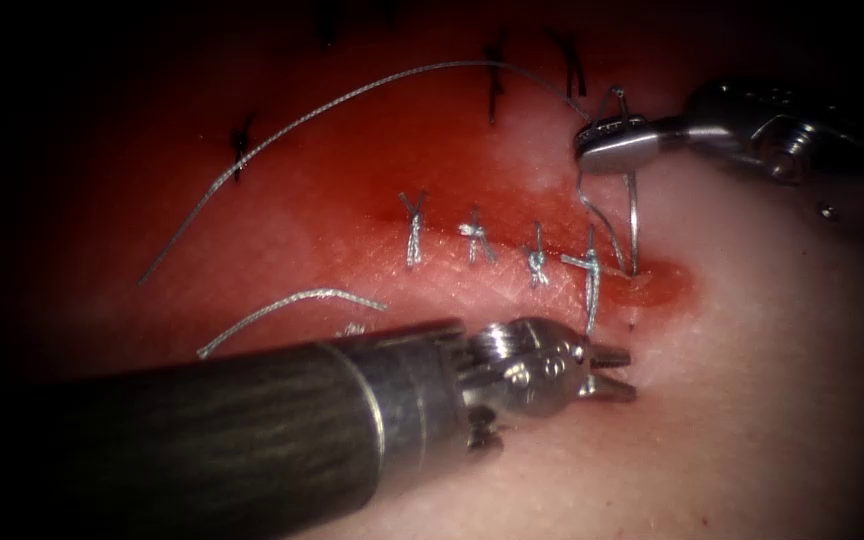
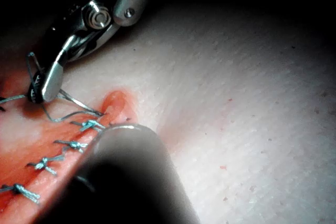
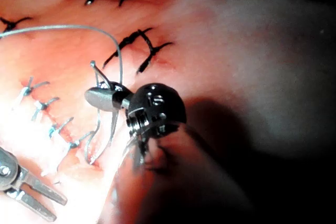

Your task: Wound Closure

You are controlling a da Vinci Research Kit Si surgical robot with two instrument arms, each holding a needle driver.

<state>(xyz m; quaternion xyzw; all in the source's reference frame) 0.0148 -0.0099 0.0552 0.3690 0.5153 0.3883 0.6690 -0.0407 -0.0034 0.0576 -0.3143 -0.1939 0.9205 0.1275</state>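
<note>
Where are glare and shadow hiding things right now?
Endoscope view: dark edges, bright centre, glare on the open, empty left gripper; right gripper, shut on the needle near one end, is evenly lit, needle tip at the cut's right end, entry unclear. Left wrist view: dark shaft covers some stitches. Right wrist view: tissue glares strongly.

We can read no text, label, brand, number or sign on anything here; the metal and tissue surfaces we see carry no legible markings at all.
</note>
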